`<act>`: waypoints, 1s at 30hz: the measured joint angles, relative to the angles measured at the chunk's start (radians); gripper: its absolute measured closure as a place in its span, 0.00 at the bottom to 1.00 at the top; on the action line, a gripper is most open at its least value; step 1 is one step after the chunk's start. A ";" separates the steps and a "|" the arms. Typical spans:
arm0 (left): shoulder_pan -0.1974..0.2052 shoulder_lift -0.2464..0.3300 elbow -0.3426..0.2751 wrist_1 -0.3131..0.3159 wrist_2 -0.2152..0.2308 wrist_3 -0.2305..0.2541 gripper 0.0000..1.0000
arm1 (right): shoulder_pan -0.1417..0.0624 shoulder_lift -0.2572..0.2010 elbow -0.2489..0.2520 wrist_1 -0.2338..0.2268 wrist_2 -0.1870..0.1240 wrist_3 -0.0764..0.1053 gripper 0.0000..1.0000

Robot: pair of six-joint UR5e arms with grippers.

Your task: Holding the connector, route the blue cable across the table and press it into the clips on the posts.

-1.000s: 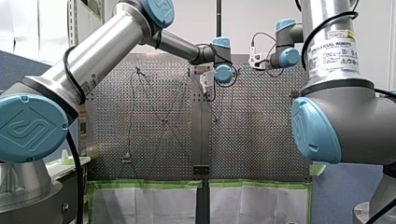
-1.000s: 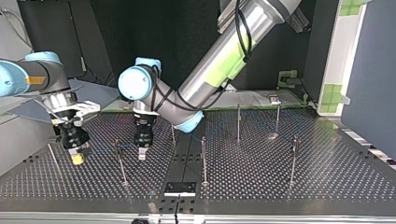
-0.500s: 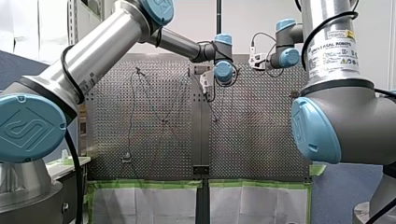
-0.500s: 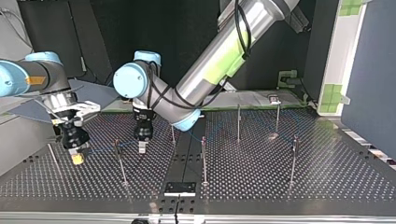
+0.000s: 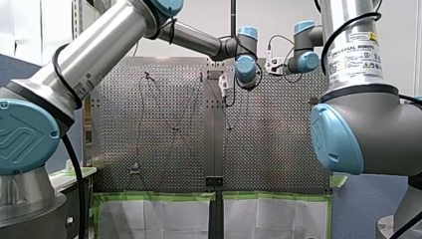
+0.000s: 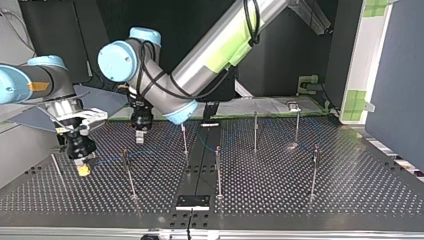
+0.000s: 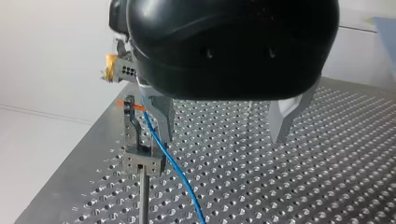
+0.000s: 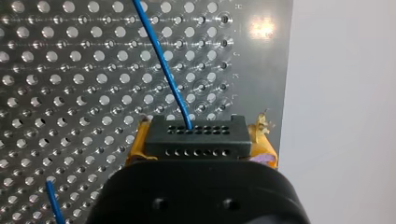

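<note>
Perforated table (image 6: 300, 190) underneath. Right gripper (image 6: 82, 169) clamps connector (image 8: 196, 138), blue cable (image 8: 163, 70) leading off. Left gripper (image 7: 222, 130) spread, empty, one finger just beside clip (image 7: 135, 140), cable alongside. Rec: hold tension, raise left gripper further, away from clip, w/o snagging post (image 7: 144, 200).

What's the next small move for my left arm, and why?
Probably raise the open left gripper further and move it away from the clip. The cable runs beside the clip, and I cannot tell whether it is seated; the gripper hangs clear, holding nothing, while the right gripper holds the connector.
</note>
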 joint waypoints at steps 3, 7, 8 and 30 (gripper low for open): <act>-0.003 0.019 -0.019 -0.001 -0.003 0.003 0.00 | 0.001 0.000 0.000 0.000 0.000 0.000 1.00; -0.009 0.047 -0.047 0.020 -0.005 0.017 0.00 | 0.001 0.001 0.000 0.001 0.000 0.000 1.00; -0.011 0.057 -0.058 0.031 -0.006 0.020 0.00 | 0.001 0.001 0.000 0.001 0.000 0.000 1.00; -0.002 0.251 -0.251 0.223 -0.117 -0.058 0.00 | 0.020 0.001 0.001 0.004 0.007 -0.005 1.00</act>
